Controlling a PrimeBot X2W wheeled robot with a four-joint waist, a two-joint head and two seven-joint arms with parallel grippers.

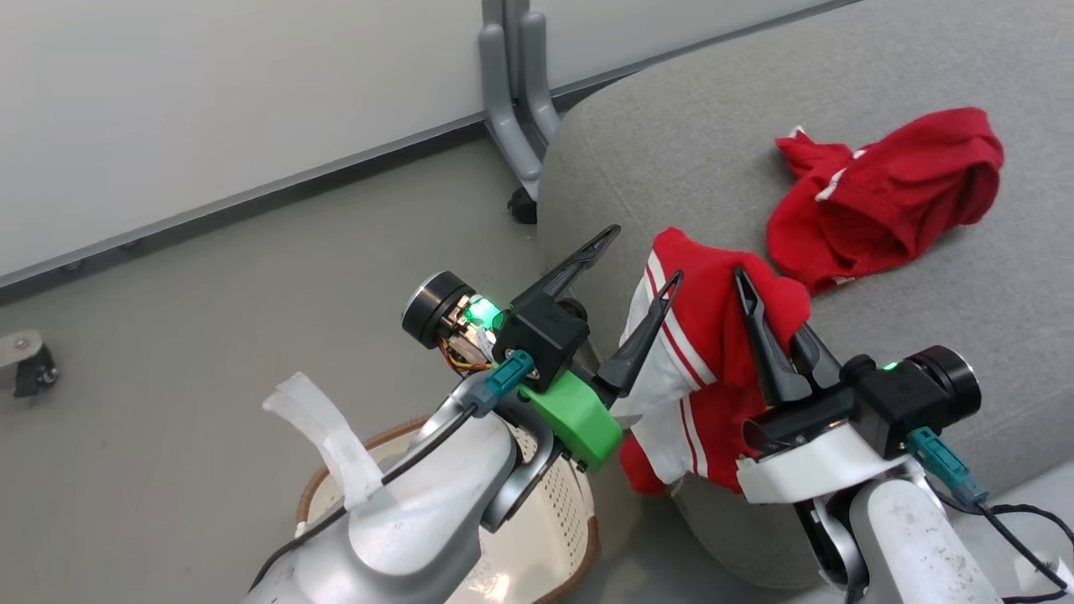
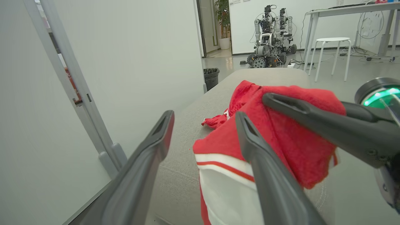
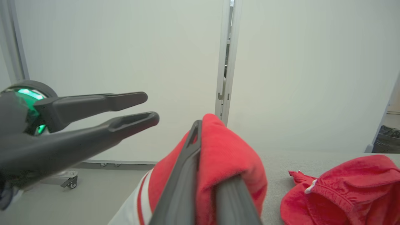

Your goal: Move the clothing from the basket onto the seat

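The seat (image 1: 671,151) takes up the head view from 12 to 5 o'clock. The basket (image 1: 560,503) stands on the floor at 7 o'clock, partly under the left arm. One red garment (image 1: 889,197) lies crumpled on the seat at 2 o'clock. The striped garment (image 1: 705,335) drapes over the seat's edge near centre, pinched between the right gripper's (image 1: 768,306) closed fingers. The left gripper (image 1: 644,252), just at its 9 o'clock, is spread wide and empty.
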